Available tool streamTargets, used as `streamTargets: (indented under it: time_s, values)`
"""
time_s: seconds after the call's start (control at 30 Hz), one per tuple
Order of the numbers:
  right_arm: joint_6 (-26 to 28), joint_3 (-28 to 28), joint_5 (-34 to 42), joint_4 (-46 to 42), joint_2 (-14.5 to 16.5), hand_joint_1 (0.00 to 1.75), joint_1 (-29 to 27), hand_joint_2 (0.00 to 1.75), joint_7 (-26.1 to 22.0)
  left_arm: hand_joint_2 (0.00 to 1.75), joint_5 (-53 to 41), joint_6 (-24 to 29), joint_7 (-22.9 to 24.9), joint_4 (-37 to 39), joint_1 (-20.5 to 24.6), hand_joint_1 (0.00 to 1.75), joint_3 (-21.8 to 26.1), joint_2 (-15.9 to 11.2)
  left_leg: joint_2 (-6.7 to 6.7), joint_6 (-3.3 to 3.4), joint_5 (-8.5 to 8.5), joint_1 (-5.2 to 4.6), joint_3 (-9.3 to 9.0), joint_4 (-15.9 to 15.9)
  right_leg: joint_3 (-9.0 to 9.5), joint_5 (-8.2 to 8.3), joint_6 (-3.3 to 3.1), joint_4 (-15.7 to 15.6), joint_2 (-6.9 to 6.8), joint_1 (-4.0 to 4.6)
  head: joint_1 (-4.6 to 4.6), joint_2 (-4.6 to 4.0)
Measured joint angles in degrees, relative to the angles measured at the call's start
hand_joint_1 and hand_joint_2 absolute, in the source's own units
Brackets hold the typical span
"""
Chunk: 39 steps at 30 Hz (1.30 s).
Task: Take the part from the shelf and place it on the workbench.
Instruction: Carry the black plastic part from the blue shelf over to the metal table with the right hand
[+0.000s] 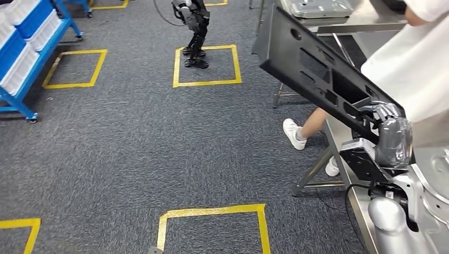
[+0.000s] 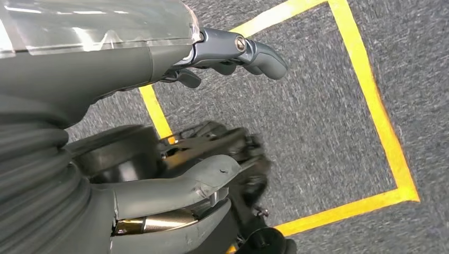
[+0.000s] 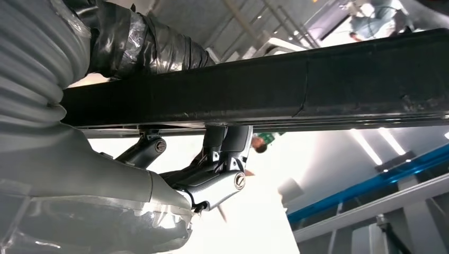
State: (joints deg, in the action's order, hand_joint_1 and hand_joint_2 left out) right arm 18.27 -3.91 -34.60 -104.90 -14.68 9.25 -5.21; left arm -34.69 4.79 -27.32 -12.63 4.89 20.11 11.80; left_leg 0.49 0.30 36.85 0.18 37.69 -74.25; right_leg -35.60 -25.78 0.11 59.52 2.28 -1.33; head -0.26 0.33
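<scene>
Your right hand [image 1: 385,123] grips the part [image 1: 317,71], a long black panel with cut-outs, near its lower end; the panel slants up and away to the left of the hand, held in the air over the carpet, beside the metal counter [image 1: 358,207] that runs along the right of the head view. In the right wrist view the hand [image 3: 212,164] has its fingers [image 3: 225,145] wrapped against the underside of the black part [image 3: 317,87], thumb on the other face, so it is clearly holding. Your left hand [image 2: 222,53] hangs over the grey carpet [image 2: 328,106] with nothing in it, fingers apart and only loosely bent. A yellow tape square [image 2: 370,90] lies on the floor below it. In the head view you also see a person [image 1: 407,74] in a white top standing just beside the counter, white shoe [image 1: 293,133] on the carpet. A blue shelf [image 1: 26,47] with white bins sits at far left, well apart from the part. Another dark robot [image 1: 195,32] stands in a yellow square far ahead.
</scene>
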Motion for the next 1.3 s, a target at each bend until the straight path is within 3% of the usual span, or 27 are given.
streamTargets:
  time_s: [0.07, 0.13, 0.2, 0.23, 0.27, 0.3, 0.37, 0.4, 0.43, 0.5, 0.53, 0.57, 0.63, 0.7, 0.8, 0.87, 0.93, 1.0, 1.03, 1.1, 1.17, 1.23, 1.3]
  values:
    - [0.4, 0.73, -1.09, 0.4, 0.16, 1.75, 0.38, 1.75, 0.47, 1.75, -0.18, 0.01, 0.04, 0.0, 0.04, 0.0, 0.0, -0.01, -0.55, 0.17, -3.56, 0.08, -1.61, 3.98, -0.02, -0.01, 0.03, 0.27, 1.55, -0.03, 0.01, 0.0]
    - [1.27, 1.37, -2.78, 0.78, 0.22, 1.75, 1.1, 1.75, 1.05, 1.75, -0.34, 0.04, 0.04, 0.0, 0.05, 0.0, 0.0, -0.02, -3.55, 0.46, -6.95, 0.37, -4.53, 10.99, -0.34, 0.02, 0.26, 0.65, 3.08, -0.1, 0.02, 0.0]
    - [2.28, 1.95, -4.36, 1.14, 0.26, 1.75, 1.96, 1.75, 1.6, 1.75, -0.4, 0.06, 0.05, 0.0, 0.08, 0.0, 0.01, -0.02, -5.87, 0.69, -7.7, 0.43, -5.69, 14.13, -1.11, 0.39, 1.01, 0.81, 4.64, -0.29, 0.02, 0.0]
    - [2.63, 2.15, -4.88, 1.3, 0.26, 1.75, 2.25, 1.75, 1.85, 1.75, -0.43, 0.07, 0.06, 0.0, 0.09, 0.0, 0.01, -0.02, -5.72, 0.81, -7.76, 0.3, -5.73, 14.41, -1.45, 0.7, 1.54, 0.71, 5.47, -0.39, 0.0, 0.0]
    - [2.84, 2.28, -5.21, 1.42, 0.24, 1.75, 2.35, 1.75, 2.05, 1.75, -0.44, 0.08, 0.07, 0.0, 0.13, 0.0, 0.02, 0.01, -4.97, 1.14, -7.95, 0.34, -5.81, 14.73, -1.63, 1.0, 2.03, 0.49, 6.23, -0.56, 0.0, 0.0]
    - [2.99, 2.32, -5.38, 1.52, 0.18, 1.75, 2.31, 1.75, 2.19, 1.75, -0.46, 0.09, 0.07, 0.0, 0.17, 0.0, 0.04, 0.05, -4.16, 1.57, -8.27, 0.39, -5.97, 15.21, -1.83, 0.99, 2.38, 0.53, 5.79, -0.55, 0.03, 0.0]
    - [3.22, 2.35, -5.5, 1.66, -0.04, 1.75, 2.59, 1.75, 2.36, 1.75, -0.49, 0.12, 0.05, 0.0, 0.3, 0.0, 0.07, 0.16, -2.37, 2.45, -8.89, 0.57, -6.29, 16.2, -3.27, -0.85, 2.77, 3.32, 2.69, -0.24, 0.22, 0.0]
    - [3.32, 2.36, -5.46, 1.71, -0.11, 1.75, 2.77, 1.75, 2.43, 1.75, -0.49, 0.13, 0.04, 0.0, 0.32, 0.0, 0.08, 0.19, -1.48, 2.69, -9.01, 0.43, -6.36, 16.36, -4.69, -2.56, 2.84, 6.31, 0.51, -0.09, 0.3, 0.0]
    - [3.36, 2.37, -5.32, 1.75, -0.17, 1.75, 2.94, 1.75, 2.52, 1.75, -0.49, 0.13, 0.04, 0.0, 0.27, 0.0, 0.09, 0.19, -0.58, 2.85, -9.02, 0.31, -6.34, 16.39, -6.32, -4.32, 2.94, 9.87, -0.77, -0.05, 0.37, 0.0]
    - [3.38, 2.33, -4.87, 1.88, -0.19, 1.75, 2.78, 1.75, 2.76, 1.75, -0.48, 0.13, 0.04, 0.0, 0.13, 0.0, 0.11, 0.18, 1.24, 2.98, -8.91, 0.14, -6.29, 16.34, -8.26, -5.74, 3.09, 14.49, -1.78, -0.12, 0.37, 0.0]
    - [3.37, 2.29, -4.65, 1.95, -0.21, 1.75, 2.65, 1.75, 2.84, 1.75, -0.46, 0.13, 0.04, 0.0, 0.11, 0.0, 0.12, 0.17, 2.14, 2.97, -8.81, 0.11, -6.3, 16.3, -7.81, -4.99, 3.1, 14.03, -2.07, -0.13, 0.37, 0.0]
    - [3.37, 2.22, -4.48, 2.01, -0.26, 1.75, 2.56, 1.75, 2.88, 1.75, -0.45, 0.13, 0.04, 0.0, 0.14, 0.0, 0.13, 0.17, 2.95, 2.9, -8.68, 0.1, -6.34, 16.24, -6.28, -3.47, 3.04, 11.55, -2.54, -0.12, 0.37, 0.0]
    - [3.37, 2.02, -4.29, 2.04, -0.4, 1.75, 2.56, 1.75, 2.9, 1.75, -0.44, 0.13, 0.03, 0.0, 0.24, 0.0, 0.13, 0.19, 4.36, 2.5, -8.29, -0.11, -6.46, 16.01, -2.0, -0.58, 2.71, 4.18, -4.83, 0.3, 0.38, 0.0]
    - [3.38, 1.81, -4.17, 2.02, -0.51, 1.75, 2.46, 1.75, 2.9, 1.75, -0.47, 0.13, 0.01, 0.0, 0.3, 0.0, 0.13, 0.19, 5.56, 1.97, -7.9, -0.45, -6.62, 15.82, 0.07, 0.21, 2.07, 0.19, -6.34, 0.89, 0.35, 0.0]
    - [3.43, 1.43, -4.16, 1.98, -0.66, 1.75, 1.65, 1.75, 2.92, 1.75, -0.56, 0.13, -0.02, 0.0, 0.4, 0.0, 0.13, 0.18, 6.86, 1.2, -7.34, -0.57, -6.97, 15.77, -0.05, 0.21, 1.18, -0.3, -4.67, 0.95, 0.34, 0.0]
    - [3.56, 1.17, -4.45, 1.93, -0.81, 1.75, 1.21, 1.75, 2.95, 1.75, -0.66, 0.15, -0.04, 0.0, 0.46, 0.0, 0.13, 0.18, 4.4, 0.68, -5.47, -0.3, -6.29, 13.55, 0.08, 0.46, 0.53, -0.66, -3.41, 0.6, 0.33, 0.0]
    - [3.71, 1.04, -4.79, 1.93, -0.84, 1.75, 0.97, 1.75, 3.0, 1.75, -0.75, 0.17, -0.02, 0.0, 0.36, 0.0, 0.13, 0.17, 1.06, 0.44, -1.87, -0.05, -3.39, 6.94, 0.11, 0.57, 0.06, -0.77, -2.09, 0.48, 0.32, 0.0]
    - [3.8, 0.97, -4.94, 2.04, -0.81, 1.75, 0.63, 1.75, 3.13, 1.75, -0.76, 0.21, 0.03, 0.0, 0.14, 0.0, 0.13, 0.16, 0.11, 0.36, 0.16, -0.03, -0.26, 0.59, 0.11, 0.57, -0.08, -0.72, -0.57, 0.52, 0.32, 0.0]
    - [3.84, 0.92, -4.97, 2.12, -0.82, 1.75, 0.46, 1.75, 3.2, 1.75, -0.76, 0.23, 0.05, 0.0, 0.08, 0.0, 0.13, 0.16, 0.01, 0.36, -0.47, -0.02, 0.19, 0.0, 0.11, 0.57, -0.08, -0.64, 0.26, 0.52, 0.32, 0.0]
    - [3.88, 0.86, -5.0, 2.2, -0.82, 1.75, 0.27, 1.75, 3.31, 1.75, -0.76, 0.24, 0.05, 0.0, 0.09, 0.0, 0.13, 0.14, -0.75, 0.51, -4.51, 0.11, -1.72, 4.95, 0.13, 0.53, -0.01, -0.36, 1.98, 0.44, 0.32, 0.0]
    - [3.98, 0.83, -5.05, 2.21, -0.82, 1.75, 0.28, 1.75, 3.39, 1.75, -0.78, 0.24, 0.04, 0.0, 0.13, 0.0, 0.13, 0.12, -3.8, 0.78, -7.55, 0.43, -4.46, 11.55, -0.13, 0.47, 0.28, 0.07, 3.64, 0.4, 0.34, 0.0]
    - [4.16, 0.78, -5.1, 2.21, -0.84, 1.75, 0.29, 1.75, 3.43, 1.75, -0.83, 0.25, 0.05, 0.0, 0.15, 0.0, 0.13, 0.11, -5.74, 0.98, -7.9, 0.56, -5.49, 14.1, -0.8, 0.73, 0.96, 0.3, 5.15, 0.27, 0.35, 0.0]
    - [4.26, 0.56, -5.16, 2.22, -0.86, 1.75, -0.01, 1.75, 3.48, 1.75, -0.91, 0.3, 0.06, 0.0, 0.17, 0.0, 0.14, 0.1, -4.54, 1.46, -8.19, 0.44, -5.68, 14.68, -1.37, 1.17, 1.81, 0.2, 6.22, -0.07, 0.32, 0.0]
